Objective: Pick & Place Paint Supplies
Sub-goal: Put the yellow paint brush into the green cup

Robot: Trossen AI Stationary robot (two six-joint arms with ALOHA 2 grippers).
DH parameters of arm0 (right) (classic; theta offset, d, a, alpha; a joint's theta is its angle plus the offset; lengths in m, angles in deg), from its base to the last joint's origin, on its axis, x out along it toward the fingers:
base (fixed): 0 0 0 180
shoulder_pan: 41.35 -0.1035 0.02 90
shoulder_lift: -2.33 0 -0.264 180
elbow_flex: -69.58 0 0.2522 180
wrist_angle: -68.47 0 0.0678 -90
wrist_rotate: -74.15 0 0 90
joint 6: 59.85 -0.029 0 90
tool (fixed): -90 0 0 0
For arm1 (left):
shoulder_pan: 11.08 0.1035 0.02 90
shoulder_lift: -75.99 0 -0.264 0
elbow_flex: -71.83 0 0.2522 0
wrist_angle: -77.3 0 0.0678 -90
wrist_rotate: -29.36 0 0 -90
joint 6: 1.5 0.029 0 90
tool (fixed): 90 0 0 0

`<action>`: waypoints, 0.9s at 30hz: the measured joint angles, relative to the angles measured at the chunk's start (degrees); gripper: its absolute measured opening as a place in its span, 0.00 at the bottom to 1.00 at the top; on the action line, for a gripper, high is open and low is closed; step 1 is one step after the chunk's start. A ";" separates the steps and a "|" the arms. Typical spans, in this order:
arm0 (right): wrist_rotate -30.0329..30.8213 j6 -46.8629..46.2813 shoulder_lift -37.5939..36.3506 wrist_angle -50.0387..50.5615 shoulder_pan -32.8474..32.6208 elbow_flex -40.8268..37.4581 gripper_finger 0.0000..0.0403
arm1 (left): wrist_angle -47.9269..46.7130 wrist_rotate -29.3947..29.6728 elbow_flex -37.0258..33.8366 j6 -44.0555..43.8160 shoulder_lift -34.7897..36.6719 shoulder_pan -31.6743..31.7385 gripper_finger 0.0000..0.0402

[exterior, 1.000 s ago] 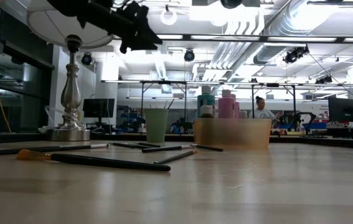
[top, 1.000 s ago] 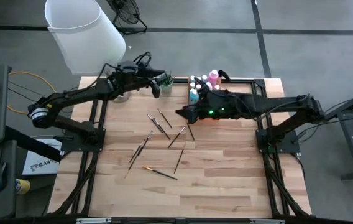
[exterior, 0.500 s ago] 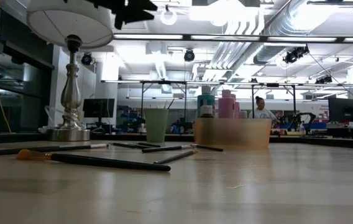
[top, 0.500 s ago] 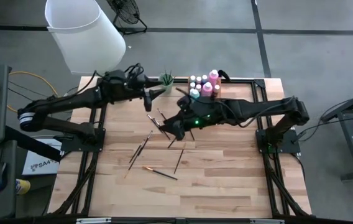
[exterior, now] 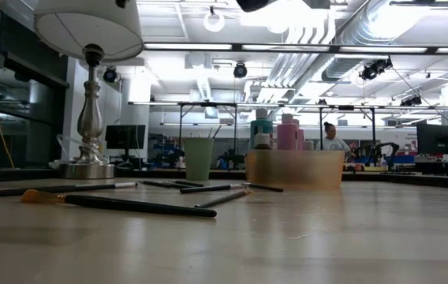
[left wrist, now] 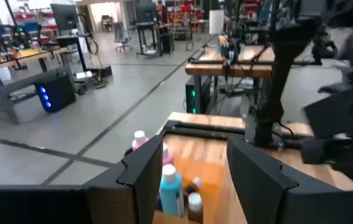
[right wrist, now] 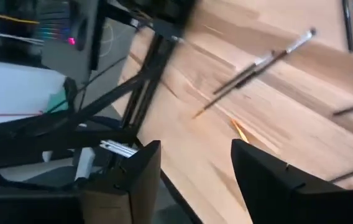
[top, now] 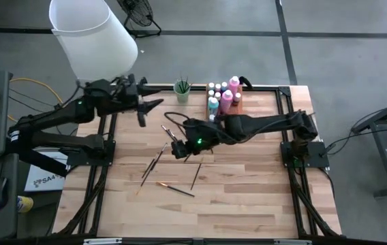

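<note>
Right pincer point(top: 177, 149) moved from bottles point(top: 222, 94) to over brushes point(top: 174, 136), fingers apart (empty); left pincer point(top: 146, 107) apart.

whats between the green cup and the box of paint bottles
Nothing: in the high view the strip of table between the green cup and the box of paint bottles is bare wood. The low view shows the same open gap between them.

Paintbrushes point(top: 165, 151) scattered (bottles point(top: 222, 95) boxed).

I see bright ceiling strip lights point(exterior: 303, 49) glaring in the low view; both wrist views smear with motion blur.
</note>
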 joint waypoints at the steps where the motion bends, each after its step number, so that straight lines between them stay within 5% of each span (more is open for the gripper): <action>1: -0.27 -1.31 0.67 1.12 0.01 0.02 0.46 | -0.73 -0.02 -0.07 0.33 0.94 -0.02 0.44; 15: 4.46 -20.00 13.43 19.25 1.08 -0.11 0.43 | -9.45 -4.83 -0.05 0.48 5.89 -0.02 0.44; 27: 0.40 -23.05 18.77 22.08 4.70 -4.85 0.43 | -13.89 -6.32 -0.05 0.21 5.88 -0.02 0.44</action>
